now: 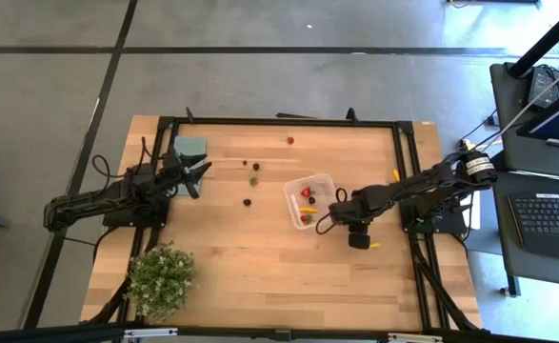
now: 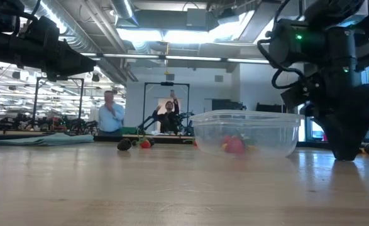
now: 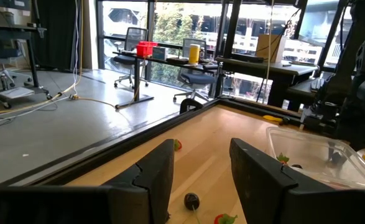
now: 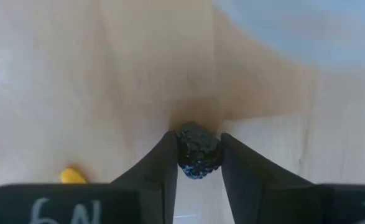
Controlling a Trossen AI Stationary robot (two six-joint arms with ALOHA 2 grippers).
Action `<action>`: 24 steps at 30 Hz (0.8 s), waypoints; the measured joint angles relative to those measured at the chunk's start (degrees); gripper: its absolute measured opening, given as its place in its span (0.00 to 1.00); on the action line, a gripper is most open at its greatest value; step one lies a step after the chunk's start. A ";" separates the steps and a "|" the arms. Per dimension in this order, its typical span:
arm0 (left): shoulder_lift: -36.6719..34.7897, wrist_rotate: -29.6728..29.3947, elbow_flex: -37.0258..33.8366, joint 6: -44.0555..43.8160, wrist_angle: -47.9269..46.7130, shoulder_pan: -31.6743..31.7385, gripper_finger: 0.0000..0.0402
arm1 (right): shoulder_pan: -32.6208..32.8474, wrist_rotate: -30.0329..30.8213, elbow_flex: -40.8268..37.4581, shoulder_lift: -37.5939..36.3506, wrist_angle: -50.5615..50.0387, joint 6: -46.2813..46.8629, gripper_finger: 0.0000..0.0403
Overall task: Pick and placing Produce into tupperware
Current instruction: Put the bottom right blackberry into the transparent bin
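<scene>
Right gripper (image 4: 198,163) fingers nearly closed around dark bumpy berry (image 4: 198,152), right of tupperware (image 1: 309,198). Judged light, stiff, roll-prone; pinch mid-body.

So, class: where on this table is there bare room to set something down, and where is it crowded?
Free: the wood between the potted plant and the right tool. Crowded: around the tupperware and the loose produce.
</scene>
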 joint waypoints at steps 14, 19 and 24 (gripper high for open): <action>0.00 0.02 -0.01 0.00 0.00 0.00 0.37 | -5.03 -4.66 22.50 -1.88 -1.40 -11.03 0.26; 0.00 0.18 -0.02 0.00 -0.01 0.00 0.37 | -7.27 3.09 29.25 -1.93 -0.78 -13.69 0.27; 0.00 0.20 0.00 0.00 -0.02 -0.02 0.37 | -10.39 10.68 30.55 -1.84 2.42 -13.51 0.26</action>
